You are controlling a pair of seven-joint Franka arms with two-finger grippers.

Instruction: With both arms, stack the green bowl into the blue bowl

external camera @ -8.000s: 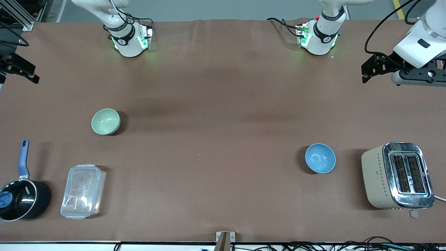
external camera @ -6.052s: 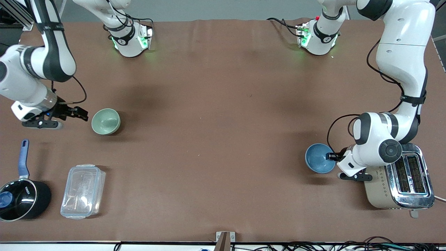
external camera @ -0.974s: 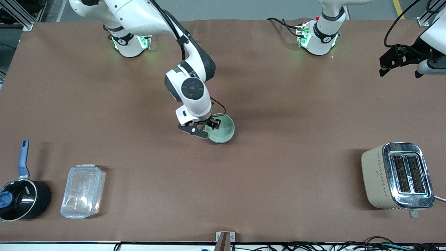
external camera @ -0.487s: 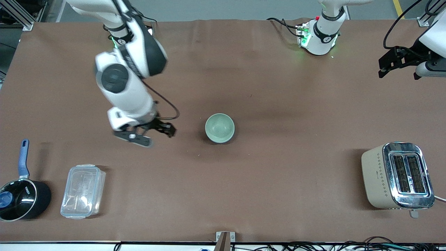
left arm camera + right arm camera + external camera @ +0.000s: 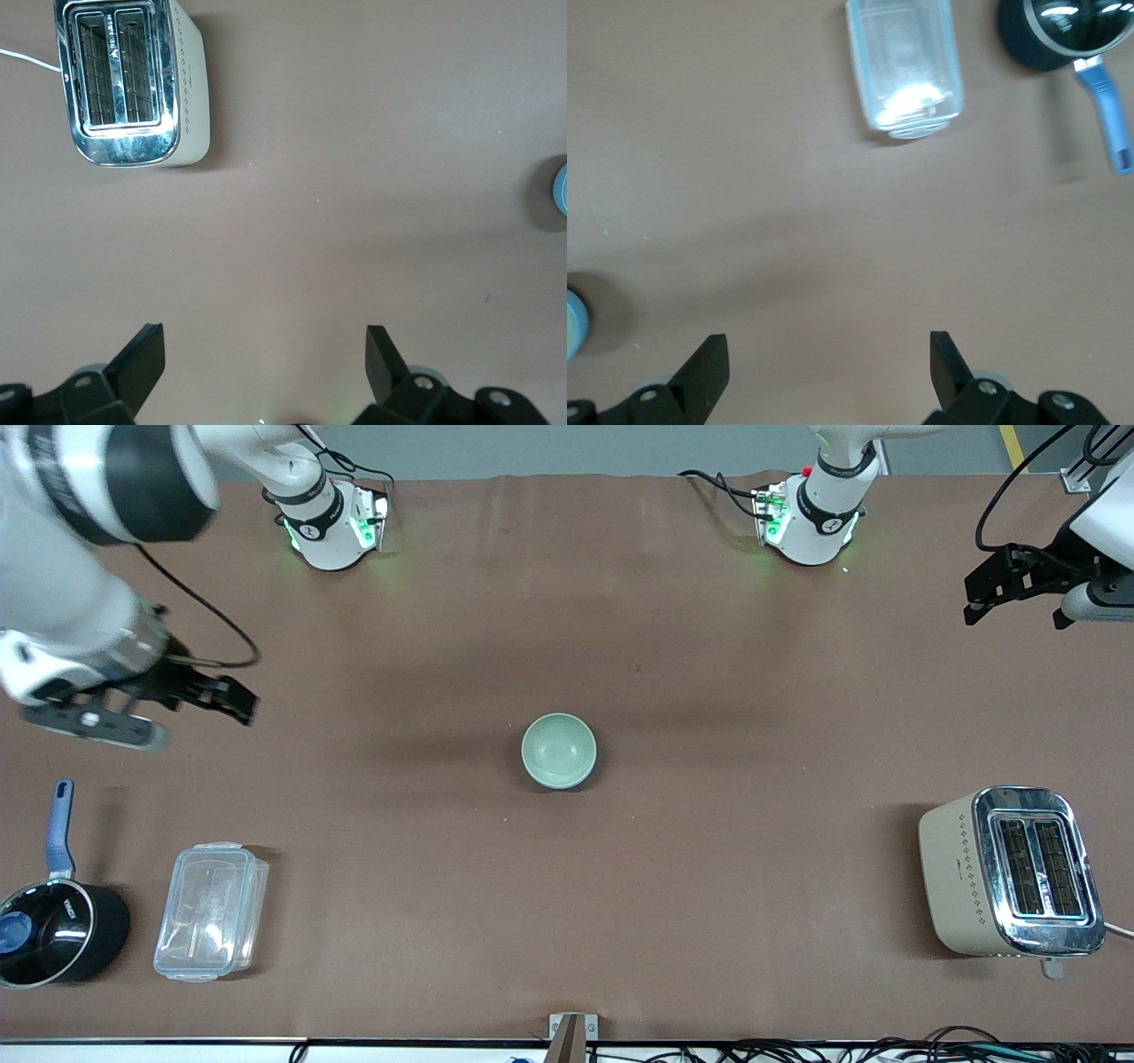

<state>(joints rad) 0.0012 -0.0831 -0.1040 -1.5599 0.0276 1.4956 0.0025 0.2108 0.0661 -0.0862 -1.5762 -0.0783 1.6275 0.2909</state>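
Note:
The green bowl (image 5: 559,750) stands upright at the middle of the table. The blue bowl is hidden beneath it in the front view; only a blue rim shows at the edge of the left wrist view (image 5: 561,188) and of the right wrist view (image 5: 583,312). My right gripper (image 5: 241,701) is open and empty, up over the table toward the right arm's end; its own view shows the jaws wide apart (image 5: 828,354). My left gripper (image 5: 973,600) is open and empty, up over the table's edge at the left arm's end, and waits (image 5: 263,354).
A beige and chrome toaster (image 5: 1010,871) stands near the front camera at the left arm's end. A clear plastic container (image 5: 211,911) and a black saucepan with a blue handle (image 5: 55,930) stand near the front camera at the right arm's end.
My right gripper has let go of the green bowl and swung away toward the right arm's end of the table. The bowl stays at the middle. The left arm has barely moved.

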